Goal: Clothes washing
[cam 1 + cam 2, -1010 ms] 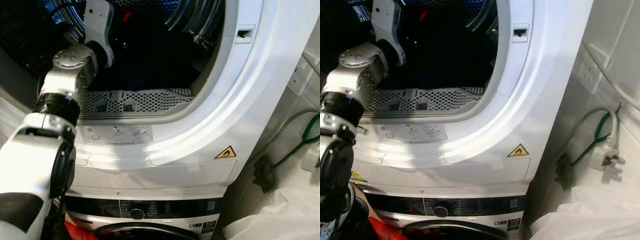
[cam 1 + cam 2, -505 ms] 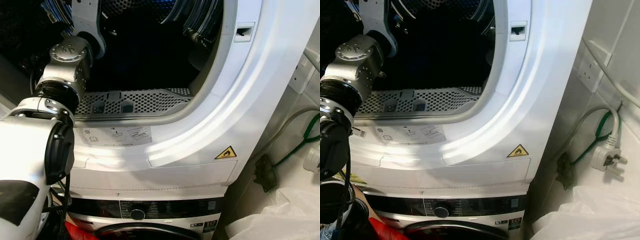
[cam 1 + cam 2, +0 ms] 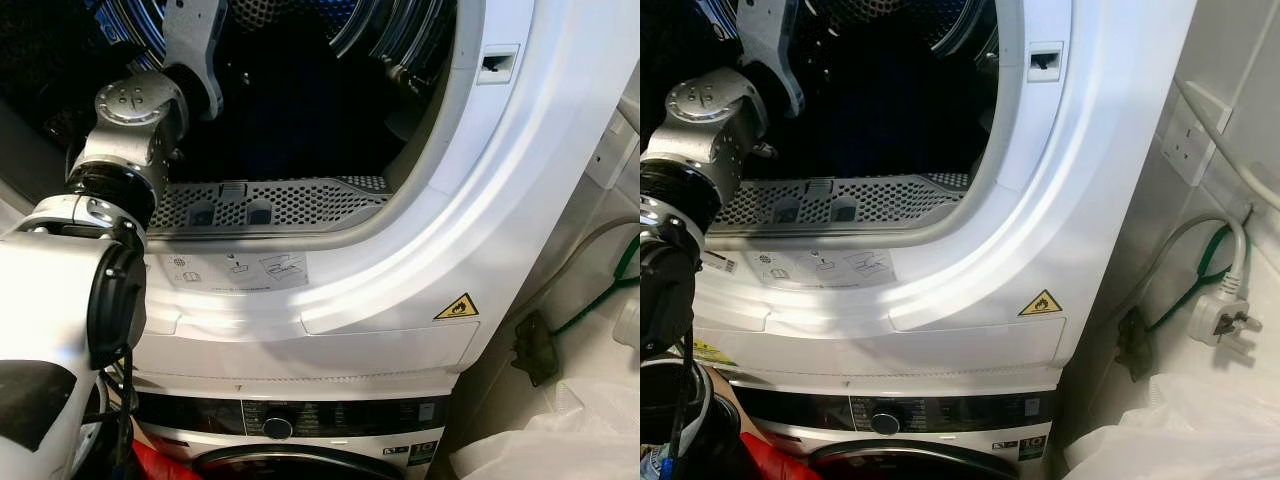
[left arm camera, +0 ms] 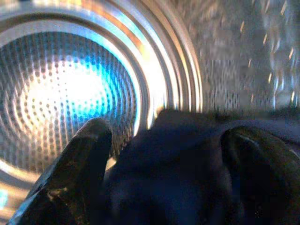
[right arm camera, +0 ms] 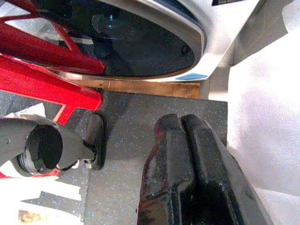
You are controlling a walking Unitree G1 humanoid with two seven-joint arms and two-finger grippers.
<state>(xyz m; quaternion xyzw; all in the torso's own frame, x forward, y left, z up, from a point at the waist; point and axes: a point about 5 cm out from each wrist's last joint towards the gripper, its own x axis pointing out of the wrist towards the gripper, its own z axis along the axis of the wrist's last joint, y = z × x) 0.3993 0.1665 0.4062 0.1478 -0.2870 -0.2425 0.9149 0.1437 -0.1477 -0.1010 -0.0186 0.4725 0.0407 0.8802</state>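
Observation:
My left arm (image 3: 130,110) reaches up through the round opening of the upper white machine (image 3: 420,270) into its drum (image 4: 61,93). In the left wrist view my left gripper (image 4: 173,136) has its fingers (image 4: 89,154) spread apart, with a dark navy garment (image 4: 173,183) bunched between them and a thin gap beside one finger. The perforated steel drum back glows blue behind it. My right gripper (image 5: 183,124) hangs shut and holds nothing, low by the glass door (image 5: 131,42) of the lower washer.
A perforated grey filter grate (image 3: 270,200) lines the bottom of the opening. The lower washer's control panel (image 3: 280,425) sits below. On the right are a wall socket (image 3: 1195,135), a loose plug (image 3: 1220,315) and a white bag (image 3: 1180,430). A red frame (image 5: 42,79) stands on the dark floor.
My left wrist went up and left in the drum mouth, then came back slightly right. A red bit seen deep in the drum one second ago is gone from view.

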